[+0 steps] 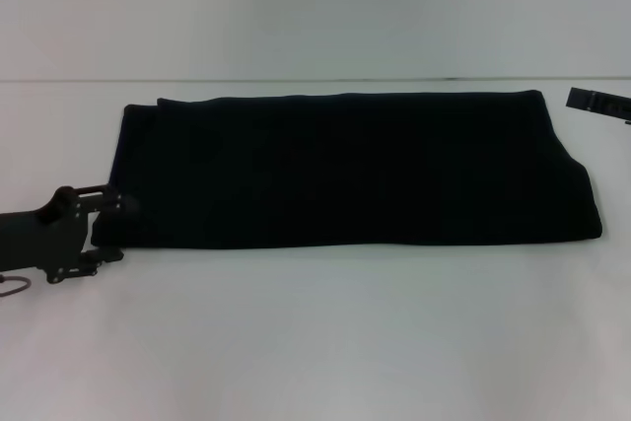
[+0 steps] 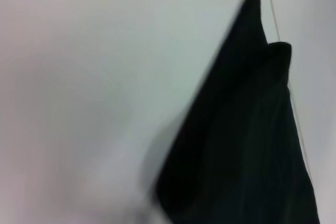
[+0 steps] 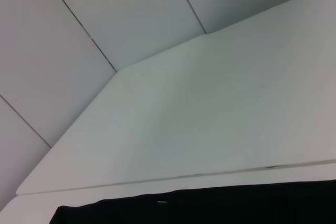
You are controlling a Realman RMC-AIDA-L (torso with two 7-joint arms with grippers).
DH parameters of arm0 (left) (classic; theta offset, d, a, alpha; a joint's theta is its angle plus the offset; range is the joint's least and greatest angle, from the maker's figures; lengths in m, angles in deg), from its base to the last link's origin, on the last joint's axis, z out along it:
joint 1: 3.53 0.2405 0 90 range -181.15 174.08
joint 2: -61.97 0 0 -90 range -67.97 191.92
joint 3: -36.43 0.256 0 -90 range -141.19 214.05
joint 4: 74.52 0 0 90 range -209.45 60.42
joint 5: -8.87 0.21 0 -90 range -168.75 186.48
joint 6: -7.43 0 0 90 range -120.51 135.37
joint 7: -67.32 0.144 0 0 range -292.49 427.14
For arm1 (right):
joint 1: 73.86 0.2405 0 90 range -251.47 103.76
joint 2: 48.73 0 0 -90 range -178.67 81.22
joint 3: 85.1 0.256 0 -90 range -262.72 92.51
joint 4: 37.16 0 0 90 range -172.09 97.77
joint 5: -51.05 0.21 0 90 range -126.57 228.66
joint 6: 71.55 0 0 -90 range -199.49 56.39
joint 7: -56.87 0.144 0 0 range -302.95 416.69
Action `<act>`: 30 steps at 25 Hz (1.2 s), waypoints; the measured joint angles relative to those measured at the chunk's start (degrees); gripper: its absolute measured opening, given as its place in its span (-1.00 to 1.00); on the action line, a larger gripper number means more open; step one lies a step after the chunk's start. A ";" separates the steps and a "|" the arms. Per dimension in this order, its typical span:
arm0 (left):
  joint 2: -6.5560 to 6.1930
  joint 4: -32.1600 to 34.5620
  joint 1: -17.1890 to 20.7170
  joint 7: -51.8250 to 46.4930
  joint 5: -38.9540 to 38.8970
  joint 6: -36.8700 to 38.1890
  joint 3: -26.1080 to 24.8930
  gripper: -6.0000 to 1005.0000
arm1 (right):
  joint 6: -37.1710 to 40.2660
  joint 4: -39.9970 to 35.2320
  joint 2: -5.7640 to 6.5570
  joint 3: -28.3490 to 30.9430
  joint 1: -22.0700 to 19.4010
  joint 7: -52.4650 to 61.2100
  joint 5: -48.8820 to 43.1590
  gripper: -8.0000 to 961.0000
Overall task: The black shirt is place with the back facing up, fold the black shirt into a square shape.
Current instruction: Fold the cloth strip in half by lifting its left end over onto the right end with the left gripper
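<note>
The black shirt [image 1: 350, 170] lies folded into a long plain band across the middle of the white table [image 1: 325, 332]. My left gripper [image 1: 116, 228] sits low on the table at the band's left near corner. Its two fingers are spread apart, so it is open, with its tips right at the cloth edge. The left wrist view shows that end of the shirt [image 2: 247, 140] close up. Only a small black part of my right gripper [image 1: 597, 101] shows, beyond the band's far right corner. The right wrist view catches the shirt's far edge [image 3: 210, 209].
The table's back edge [image 1: 315, 80] runs behind the shirt, and a pale wall rises beyond it. A wide strip of bare white table lies in front of the shirt.
</note>
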 joint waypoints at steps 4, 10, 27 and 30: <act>0.01 -1.20 0.00 -0.01 0.01 -1.83 -0.01 0.47 | 0.00 -0.12 -0.22 0.13 -0.15 -0.01 0.00 0.47; 0.03 -1.77 -0.02 -0.01 0.01 -2.84 -0.01 0.47 | -0.77 0.05 -0.27 0.01 -0.26 -0.02 -0.01 0.47; 0.18 -3.00 0.08 0.31 -0.32 -6.56 0.00 0.47 | -0.94 0.15 -0.42 -0.05 -0.28 0.14 -0.01 0.47; 0.09 -3.00 -0.03 0.47 -0.40 -7.23 -0.01 0.47 | -0.93 0.15 -0.42 -0.02 -0.28 0.26 -0.01 0.47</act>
